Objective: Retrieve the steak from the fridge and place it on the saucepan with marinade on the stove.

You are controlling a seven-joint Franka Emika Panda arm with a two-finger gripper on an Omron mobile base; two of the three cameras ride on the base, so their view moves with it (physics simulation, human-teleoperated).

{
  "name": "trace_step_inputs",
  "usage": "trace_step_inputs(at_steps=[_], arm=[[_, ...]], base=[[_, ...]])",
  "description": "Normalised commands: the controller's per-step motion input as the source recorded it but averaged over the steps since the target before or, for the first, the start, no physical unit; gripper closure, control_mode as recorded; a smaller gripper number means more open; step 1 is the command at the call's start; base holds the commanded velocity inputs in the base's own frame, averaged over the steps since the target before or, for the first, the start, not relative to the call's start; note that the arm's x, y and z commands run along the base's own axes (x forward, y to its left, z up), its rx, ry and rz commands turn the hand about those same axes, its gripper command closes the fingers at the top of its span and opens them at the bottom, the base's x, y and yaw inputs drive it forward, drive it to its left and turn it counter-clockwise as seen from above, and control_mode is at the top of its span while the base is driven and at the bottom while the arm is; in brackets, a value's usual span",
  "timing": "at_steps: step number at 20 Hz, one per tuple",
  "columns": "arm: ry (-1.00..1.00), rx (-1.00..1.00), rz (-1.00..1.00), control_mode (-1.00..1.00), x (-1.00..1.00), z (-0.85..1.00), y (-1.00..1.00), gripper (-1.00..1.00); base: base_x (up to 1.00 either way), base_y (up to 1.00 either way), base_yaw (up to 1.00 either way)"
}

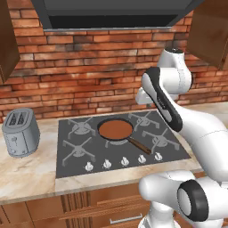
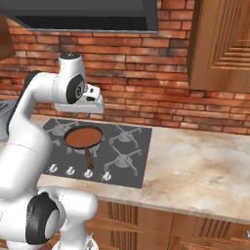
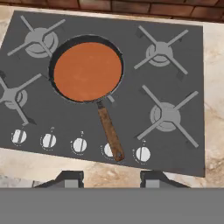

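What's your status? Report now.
Gripper open, empty, above stove. Saucepan holds marinade, no steak. Toaster off to the side, not in the way.

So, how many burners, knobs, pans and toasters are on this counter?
Burners: 5, one under the pan
Knobs: 5
Pan: 1
Toaster: 1
Total: 12

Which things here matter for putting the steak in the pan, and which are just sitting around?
For the job:
saucepan
marinade
stove
gripper, nothing between its fingertips

Just sitting around:
toaster
range hood
wall cabinets
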Motion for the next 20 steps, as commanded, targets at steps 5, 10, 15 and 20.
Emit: trace_step_inputs(at_steps=[5,10,15,20], arm=[[-0.2,0.02,0.0,-1.0,-0.57,0.0,-0.1,-1.0],[-0.37,0.05,-0.03,-1.0,-1.0,0.0,-0.43,-1.0],[-0.21,0.0,0.0,-1.0,-1.0,0.0,-0.07,-1.0],[-0.19,-0.01,0.0,-1.0,-0.87,-0.06,0.0,-1.0]], base=[[0.0,0.0,0.0],[0.0,0.0,0.0],[0.0,0.0,0.0],[0.0,0.0,0.0]])
